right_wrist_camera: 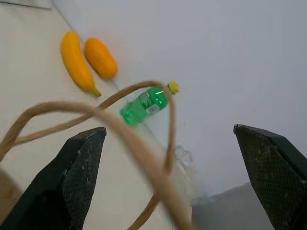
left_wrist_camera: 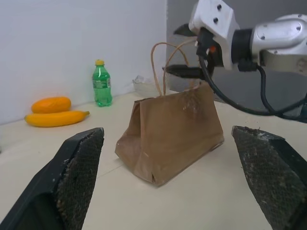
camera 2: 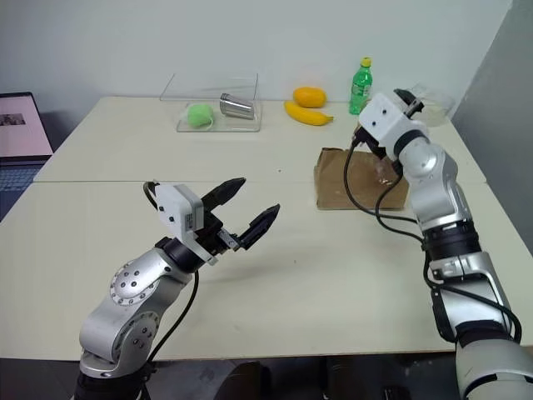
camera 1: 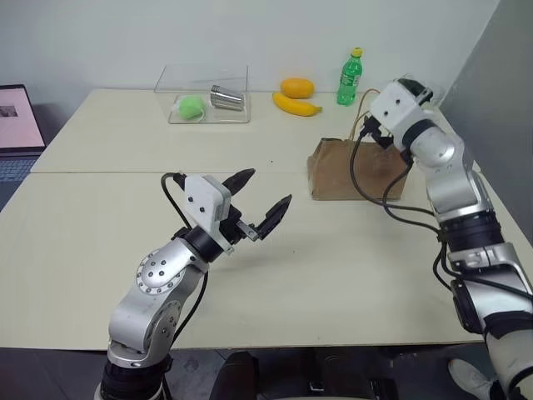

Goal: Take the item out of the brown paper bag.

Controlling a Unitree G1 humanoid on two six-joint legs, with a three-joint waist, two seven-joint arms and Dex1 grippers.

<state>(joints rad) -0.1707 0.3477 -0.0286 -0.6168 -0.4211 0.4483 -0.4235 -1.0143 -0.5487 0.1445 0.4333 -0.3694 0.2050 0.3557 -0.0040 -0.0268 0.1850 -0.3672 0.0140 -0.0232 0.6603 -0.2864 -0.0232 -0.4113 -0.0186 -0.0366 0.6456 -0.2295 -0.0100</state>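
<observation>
The brown paper bag [camera 1: 333, 179] stands on the table at the right, its tan loop handles [left_wrist_camera: 158, 62] sticking up. My right gripper [left_wrist_camera: 184, 50] hovers at the top of the bag, open, with the handles [right_wrist_camera: 139, 87] rising between its two fingers without being pinched. My left gripper [camera 1: 268, 188] is open and empty over the middle of the table, to the left of the bag and pointing toward it. The item is hidden from view.
A green bottle [camera 1: 351, 77], a banana [camera 1: 296, 104] and an orange fruit [camera 1: 297, 87] lie at the far edge behind the bag. A clear box [camera 1: 204, 96] with a green ball and a metal cup sits far left of them. A laptop [camera 1: 17, 125] stands beyond the table's left edge.
</observation>
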